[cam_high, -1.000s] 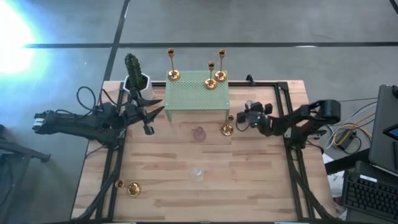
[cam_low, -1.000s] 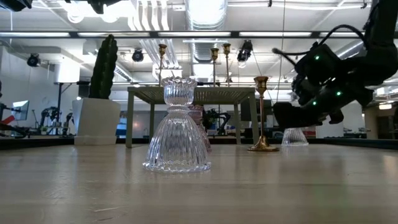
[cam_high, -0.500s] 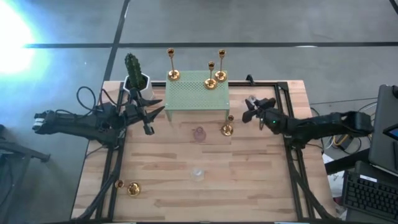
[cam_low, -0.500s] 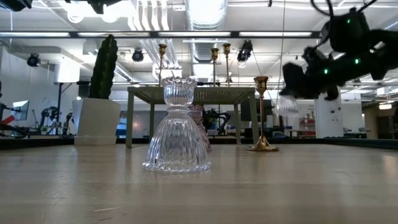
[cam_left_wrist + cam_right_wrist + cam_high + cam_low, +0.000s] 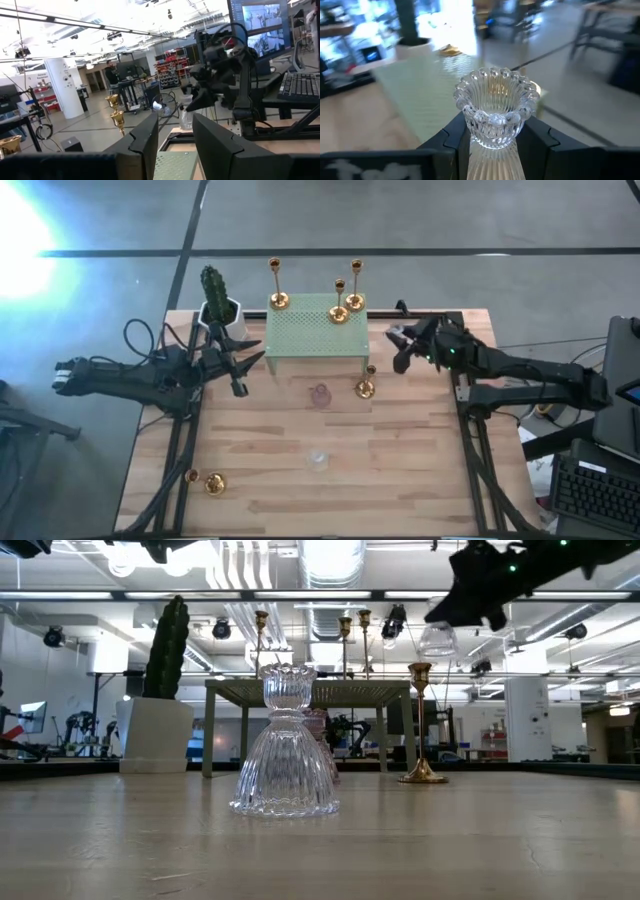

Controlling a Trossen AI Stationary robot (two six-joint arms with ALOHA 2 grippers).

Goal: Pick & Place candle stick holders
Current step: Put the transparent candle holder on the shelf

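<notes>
Your right end effector is gripping a small clear ribbed glass holder and holding it up off the surface, just beside the right edge of the green perforated stand. In the right wrist view the glass cup is sitting squarely between the two dark fingers, its scalloped rim facing the camera. In the low view it is hanging high in the air, above the gold holder that is standing on the surface near the stand's front right leg.

Your left end effector is waiting at the left side of the surface, in front of the cactus in its white pot. Its fingers are standing apart with a gap between them and are gripping nothing.

Three gold holders are standing on the stand's far side: one at the left corner and two close together at the right. A pinkish glass holder is standing on the surface just in front of the stand. A larger clear ribbed holder is standing nearer the front, about mid-width. Another gold holder is standing near the front left corner.
</notes>
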